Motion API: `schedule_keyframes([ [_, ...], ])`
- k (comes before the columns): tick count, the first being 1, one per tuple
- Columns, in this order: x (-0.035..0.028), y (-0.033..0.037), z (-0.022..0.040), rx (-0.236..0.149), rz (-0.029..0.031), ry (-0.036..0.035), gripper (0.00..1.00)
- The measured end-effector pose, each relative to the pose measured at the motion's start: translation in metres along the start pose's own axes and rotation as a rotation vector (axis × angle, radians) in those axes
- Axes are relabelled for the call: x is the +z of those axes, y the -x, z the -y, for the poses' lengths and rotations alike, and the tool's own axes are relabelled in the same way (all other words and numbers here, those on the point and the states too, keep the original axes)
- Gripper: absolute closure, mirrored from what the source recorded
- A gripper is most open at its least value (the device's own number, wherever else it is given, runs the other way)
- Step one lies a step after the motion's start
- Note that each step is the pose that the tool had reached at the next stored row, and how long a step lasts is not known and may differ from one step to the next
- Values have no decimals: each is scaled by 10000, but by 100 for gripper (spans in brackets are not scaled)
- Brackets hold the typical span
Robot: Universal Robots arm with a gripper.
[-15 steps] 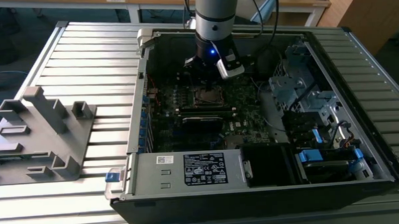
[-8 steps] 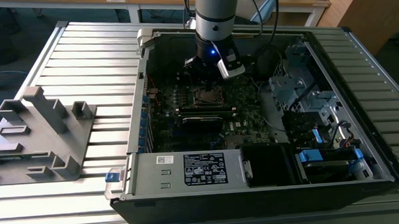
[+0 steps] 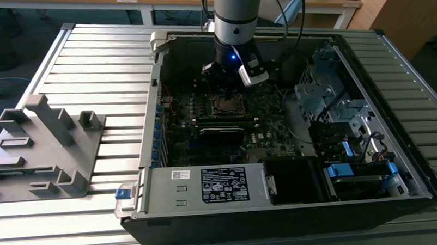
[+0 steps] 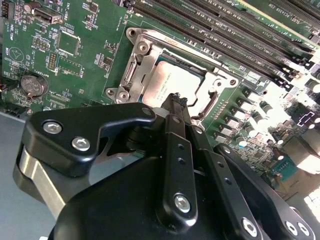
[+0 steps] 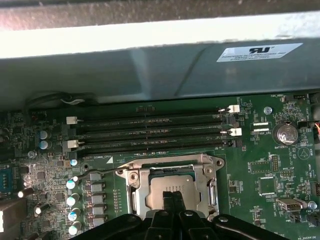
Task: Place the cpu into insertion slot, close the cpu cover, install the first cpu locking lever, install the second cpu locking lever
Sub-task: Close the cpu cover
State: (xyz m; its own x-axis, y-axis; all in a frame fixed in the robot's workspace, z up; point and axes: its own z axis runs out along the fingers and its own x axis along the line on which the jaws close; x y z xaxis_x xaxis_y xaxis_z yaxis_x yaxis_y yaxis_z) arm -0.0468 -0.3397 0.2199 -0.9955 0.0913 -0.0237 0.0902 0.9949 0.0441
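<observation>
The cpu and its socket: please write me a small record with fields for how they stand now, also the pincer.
cpu: seated in the insertion slot, metal face up
cpu cover: down, framing the cpu
pincer: shut, empty, tips over the cpu
lever: thin wire beside the slot; latched or not, cannot tell
place: motherboard inside the open computer case

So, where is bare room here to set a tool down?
Bare table slats lie between the grey fixture and the computer case. Inside the case it is crowded; the hand hangs over the insertion slot.
</observation>
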Motion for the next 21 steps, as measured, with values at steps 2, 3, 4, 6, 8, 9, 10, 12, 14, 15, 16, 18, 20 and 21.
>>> schedule_keyframes([
  [2,1,0,2,-8,1,-28,89],
  [3,2,1,2,-10,4,-50,89],
  [4,3,1,2,-10,7,-72,89],
  [6,2,0,3,-11,6,-80,89],
  [8,2,0,2,-11,2,-86,89],
  [9,5,0,2,-11,-32,-87,89],
  [10,8,0,2,-17,-94,-91,89],
  [12,9,0,3,-21,-169,-100,89],
  [14,9,0,2,-20,-170,-100,89],
  [15,9,0,3,-21,-170,-100,89],
  [16,9,0,3,-35,-172,-101,89],
  [18,9,0,2,-120,-175,-100,89],
  [20,10,1,2,-135,-175,-98,89],
  [21,10,1,2,-139,-175,-98,89],
])
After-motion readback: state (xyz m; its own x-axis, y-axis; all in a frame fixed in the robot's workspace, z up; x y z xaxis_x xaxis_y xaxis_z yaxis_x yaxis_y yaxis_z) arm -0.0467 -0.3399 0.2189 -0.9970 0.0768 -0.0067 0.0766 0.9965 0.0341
